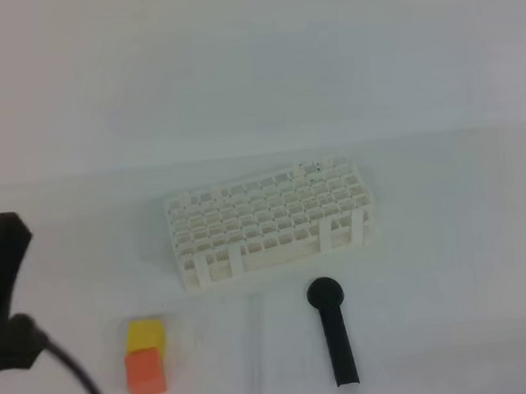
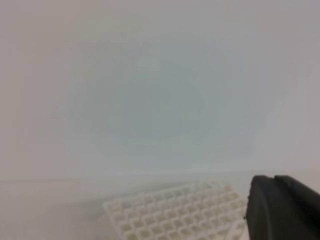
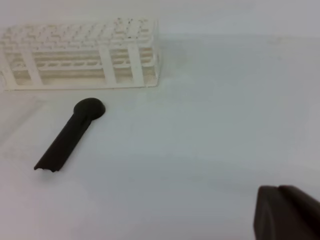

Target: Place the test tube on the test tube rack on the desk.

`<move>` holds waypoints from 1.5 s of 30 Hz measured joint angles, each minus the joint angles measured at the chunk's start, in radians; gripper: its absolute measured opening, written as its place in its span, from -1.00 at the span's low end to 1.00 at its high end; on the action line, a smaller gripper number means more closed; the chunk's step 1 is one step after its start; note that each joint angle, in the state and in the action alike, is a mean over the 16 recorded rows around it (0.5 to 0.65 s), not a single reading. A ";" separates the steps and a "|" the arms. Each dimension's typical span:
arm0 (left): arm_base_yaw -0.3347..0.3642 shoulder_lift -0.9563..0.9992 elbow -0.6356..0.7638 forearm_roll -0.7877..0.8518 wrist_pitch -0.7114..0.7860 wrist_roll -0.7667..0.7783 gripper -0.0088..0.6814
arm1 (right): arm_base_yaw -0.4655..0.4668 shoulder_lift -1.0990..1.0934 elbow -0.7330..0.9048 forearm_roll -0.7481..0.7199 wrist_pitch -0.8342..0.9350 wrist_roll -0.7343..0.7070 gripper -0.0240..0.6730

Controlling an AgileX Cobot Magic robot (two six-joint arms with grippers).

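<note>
The test tube [image 1: 255, 352] lies flat on the desk [image 1: 453, 263], nearly see-through, just in front of the test tube rack [image 1: 270, 219] and left of a black tool. The white grid rack stands mid-desk and also shows in the left wrist view [image 2: 175, 215] and the right wrist view [image 3: 80, 50]. My left arm [image 1: 3, 284] hangs at the left edge, well away from the tube. Only a black part of the left gripper [image 2: 282, 210] and of the right gripper [image 3: 287, 212] shows; both are shut and hold nothing.
A black round-headed tool [image 1: 333, 334] lies right of the tube, also seen in the right wrist view [image 3: 67, 137]. A yellow block [image 1: 145, 336] and an orange block [image 1: 145, 373] sit to the tube's left. A black cable [image 1: 81, 383] trails from the left arm.
</note>
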 joint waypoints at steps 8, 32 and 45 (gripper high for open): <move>-0.026 0.102 -0.012 0.029 -0.004 0.000 -0.98 | 0.000 0.000 0.000 0.000 0.000 0.000 -0.94; -0.054 0.312 -0.090 -1.005 0.239 1.003 -0.98 | -0.002 0.000 0.000 0.000 0.000 0.000 -0.94; -0.054 0.328 -0.113 -1.316 0.328 1.048 -0.98 | -0.002 0.000 -0.002 -0.059 0.000 -0.013 -0.94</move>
